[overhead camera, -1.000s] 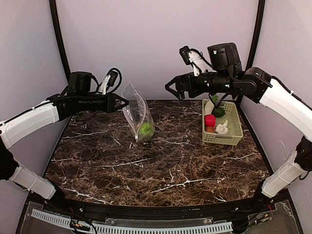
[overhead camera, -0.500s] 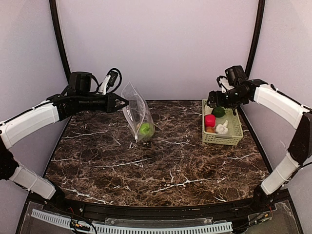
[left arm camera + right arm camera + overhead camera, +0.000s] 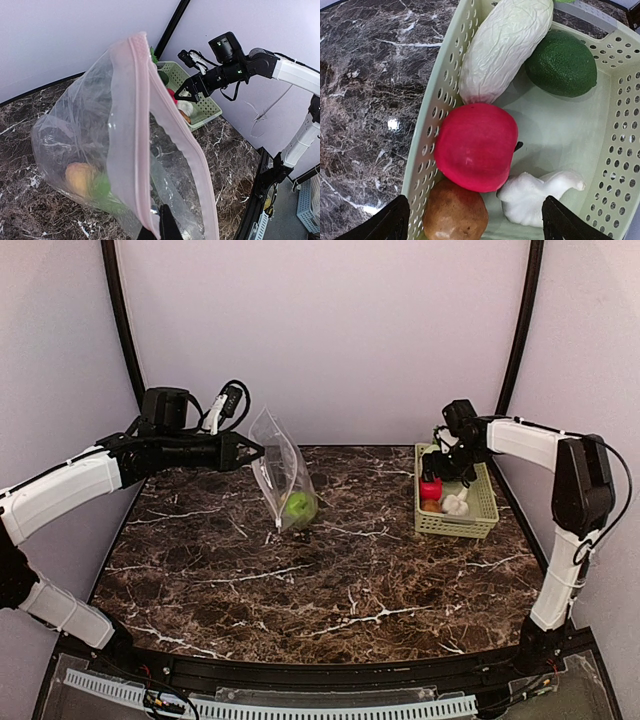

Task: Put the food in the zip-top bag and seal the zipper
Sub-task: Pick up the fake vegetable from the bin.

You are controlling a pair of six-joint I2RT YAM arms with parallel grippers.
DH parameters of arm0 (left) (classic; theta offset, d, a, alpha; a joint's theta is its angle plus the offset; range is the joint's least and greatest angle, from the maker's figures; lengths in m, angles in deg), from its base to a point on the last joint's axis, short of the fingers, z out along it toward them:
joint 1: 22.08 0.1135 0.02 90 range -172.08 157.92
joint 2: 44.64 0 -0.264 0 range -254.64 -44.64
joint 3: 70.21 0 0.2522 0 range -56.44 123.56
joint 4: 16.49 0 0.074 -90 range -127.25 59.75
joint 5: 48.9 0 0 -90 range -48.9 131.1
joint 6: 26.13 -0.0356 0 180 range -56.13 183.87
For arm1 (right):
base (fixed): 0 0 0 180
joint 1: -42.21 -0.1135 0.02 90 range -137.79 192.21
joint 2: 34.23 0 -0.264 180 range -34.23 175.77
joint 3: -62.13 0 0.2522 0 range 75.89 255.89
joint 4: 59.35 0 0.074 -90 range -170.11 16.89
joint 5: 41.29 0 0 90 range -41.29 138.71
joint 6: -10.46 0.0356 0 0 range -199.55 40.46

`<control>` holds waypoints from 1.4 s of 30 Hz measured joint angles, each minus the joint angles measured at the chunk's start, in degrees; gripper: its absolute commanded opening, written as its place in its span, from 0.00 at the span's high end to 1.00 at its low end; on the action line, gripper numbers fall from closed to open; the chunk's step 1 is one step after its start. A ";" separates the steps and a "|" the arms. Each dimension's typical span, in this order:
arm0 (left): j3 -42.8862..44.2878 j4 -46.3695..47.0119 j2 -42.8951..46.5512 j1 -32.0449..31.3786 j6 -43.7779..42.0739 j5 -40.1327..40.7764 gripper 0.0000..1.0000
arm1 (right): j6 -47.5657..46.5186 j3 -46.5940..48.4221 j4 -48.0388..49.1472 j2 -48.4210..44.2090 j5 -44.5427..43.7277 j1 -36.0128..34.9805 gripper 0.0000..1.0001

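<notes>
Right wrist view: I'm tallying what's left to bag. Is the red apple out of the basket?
No, the red apple lies inside the basket, against the white radish.

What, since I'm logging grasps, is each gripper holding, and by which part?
The left gripper pinches the zip-top bag by one side of its zipper strip. The right gripper, open over the basket, holds nothing.

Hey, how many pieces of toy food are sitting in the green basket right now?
5 in the basket: white radish and dark green piece at one end, red apple mid-basket, brown piece and garlic at the other end. Others may be hidden beneath.
</notes>
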 measured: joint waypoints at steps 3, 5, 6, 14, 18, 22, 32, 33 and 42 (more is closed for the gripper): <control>0.00 -0.02 0.00 0.00 -0.02 0.00 0.99 | -0.44 2.10 0.11 2.73 0.04 0.39 0.12; 0.00 -0.09 0.00 0.00 -0.02 0.02 0.99 | -0.52 3.15 0.13 4.26 0.07 0.70 0.12; 0.00 -0.15 0.00 0.00 -0.02 0.02 0.99 | -0.55 3.65 0.09 4.96 0.04 0.79 0.12; 0.00 -0.31 0.00 0.00 0.00 -0.07 0.99 | -0.63 6.60 0.09 9.35 0.31 1.18 0.13; 0.00 -0.31 0.00 0.00 0.00 -0.22 0.99 | -0.61 7.56 0.11 10.29 0.20 1.46 0.14; 0.00 -0.31 0.00 0.00 0.00 -0.24 0.99 | -0.39 7.56 -0.07 10.62 -0.87 1.92 0.17; 0.00 -0.28 0.00 0.00 0.02 -0.44 0.99 | 0.63 5.60 -0.55 10.58 -1.18 4.79 0.17; 0.00 -0.31 0.00 0.00 0.00 -0.46 0.99 | 0.68 5.60 -0.55 10.58 -0.96 4.83 0.17; 0.00 -0.31 0.00 0.00 0.02 -0.44 0.99 | 0.63 5.60 -0.42 10.58 0.42 4.81 0.19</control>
